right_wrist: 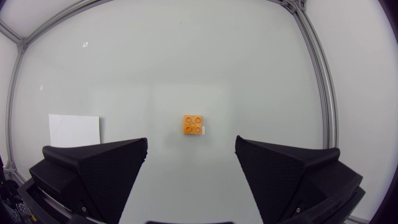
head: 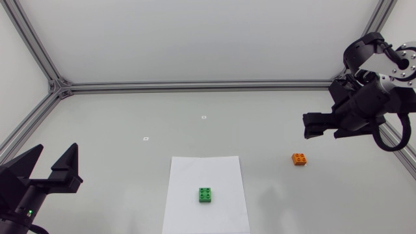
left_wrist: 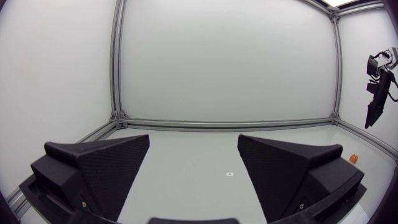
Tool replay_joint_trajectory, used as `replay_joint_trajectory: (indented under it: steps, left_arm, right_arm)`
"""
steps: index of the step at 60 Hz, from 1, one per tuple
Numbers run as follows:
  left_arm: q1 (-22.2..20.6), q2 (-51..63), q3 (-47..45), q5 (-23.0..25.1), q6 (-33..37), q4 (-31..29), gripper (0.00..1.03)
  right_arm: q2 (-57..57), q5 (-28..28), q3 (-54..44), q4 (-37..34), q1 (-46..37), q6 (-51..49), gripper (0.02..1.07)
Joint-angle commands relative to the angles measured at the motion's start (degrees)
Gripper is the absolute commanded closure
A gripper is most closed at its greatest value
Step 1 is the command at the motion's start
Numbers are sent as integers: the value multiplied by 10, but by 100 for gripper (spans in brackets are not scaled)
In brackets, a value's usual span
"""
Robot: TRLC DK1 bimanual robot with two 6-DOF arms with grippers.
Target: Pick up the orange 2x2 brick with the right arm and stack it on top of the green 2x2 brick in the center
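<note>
— Where is the orange brick point(head: 299, 158)?
— On the bare table, at two o'clock from the green brick point(head: 205, 194), which sits on the white sheet point(head: 188, 172).
— And the right gripper point(head: 312, 127)?
— Raised, at one o'clock from the orange brick, fingers wide apart, holding nothing.
— The left gripper point(head: 56, 153)?
— At nine o'clock from the green brick, also spread wide and empty.

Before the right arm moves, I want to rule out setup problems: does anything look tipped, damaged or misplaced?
Nothing stands out. The orange brick sits studs up on the table, the green brick studs up on the flat white sheet; both look intact.
</note>
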Motion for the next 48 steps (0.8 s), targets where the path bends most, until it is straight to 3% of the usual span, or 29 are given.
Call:
replay_joint_trajectory:
  steps: [1,11,17,48]
  left_arm:
    - [2,-5,-23,2,8,-8,4]
    - [2,-5,-23,2,8,-8,4]
    - [2,-5,-23,2,8,-8,4]
    - [2,-5,-23,2,8,-8,4]
  right_arm:
    - [28,7,-6,7,9,12,7]
    - [68,11,-27,48,3,13,7]
    - [94,-14,-40,74,-12,-16,7]
    - [216,-14,-42,122,-25,-14,7]
